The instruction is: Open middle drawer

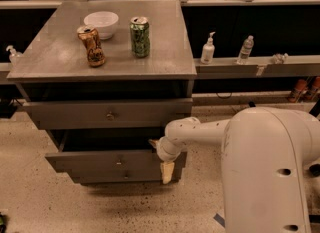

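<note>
At right end of drawer front: gripper (162,158) sits against the middle drawer (95,160), with the arm reaching in from the right.
Gripper state: wide open, not gripping the panel.
Middle drawer: partly out, with a dark gap above it. Its front is forward of the top drawer (75,115) and just above the bottom drawer (100,177).
Knob (119,162): free, well left of the gripper.
Step in hand (judged): draw the drawer out to full opening.
Method: pull straight along the runners, slow and level. A pull from the end could skew the box and jam it.
Risk: brown can (91,46), green can (140,37) and bowl (101,23) on the cabinet top (55,59) may rock if the pull is jerked.
</note>
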Controlling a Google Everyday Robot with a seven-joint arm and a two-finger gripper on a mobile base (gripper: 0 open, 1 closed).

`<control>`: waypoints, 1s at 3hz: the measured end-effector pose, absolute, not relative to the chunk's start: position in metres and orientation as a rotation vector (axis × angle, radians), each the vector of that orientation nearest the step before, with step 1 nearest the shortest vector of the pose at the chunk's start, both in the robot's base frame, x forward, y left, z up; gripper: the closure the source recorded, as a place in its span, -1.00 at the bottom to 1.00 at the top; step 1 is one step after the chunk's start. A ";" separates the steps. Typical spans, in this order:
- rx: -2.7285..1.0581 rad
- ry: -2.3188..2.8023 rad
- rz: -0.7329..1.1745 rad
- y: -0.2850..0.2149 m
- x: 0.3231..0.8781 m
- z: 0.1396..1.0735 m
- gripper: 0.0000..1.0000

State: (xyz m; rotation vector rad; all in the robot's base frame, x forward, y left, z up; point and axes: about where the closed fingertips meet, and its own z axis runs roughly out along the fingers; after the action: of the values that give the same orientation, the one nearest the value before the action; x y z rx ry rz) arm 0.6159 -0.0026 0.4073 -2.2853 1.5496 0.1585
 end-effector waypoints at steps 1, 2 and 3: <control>-2.291 1.571 0.177 -0.001 0.619 0.410 -0.71; -2.293 1.619 0.255 -0.003 0.609 0.408 -0.22; -2.286 1.652 0.393 -0.004 0.588 0.415 0.03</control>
State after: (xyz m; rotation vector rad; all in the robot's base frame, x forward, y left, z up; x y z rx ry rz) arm 0.5880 -0.0035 0.4145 -2.2857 1.6518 0.3931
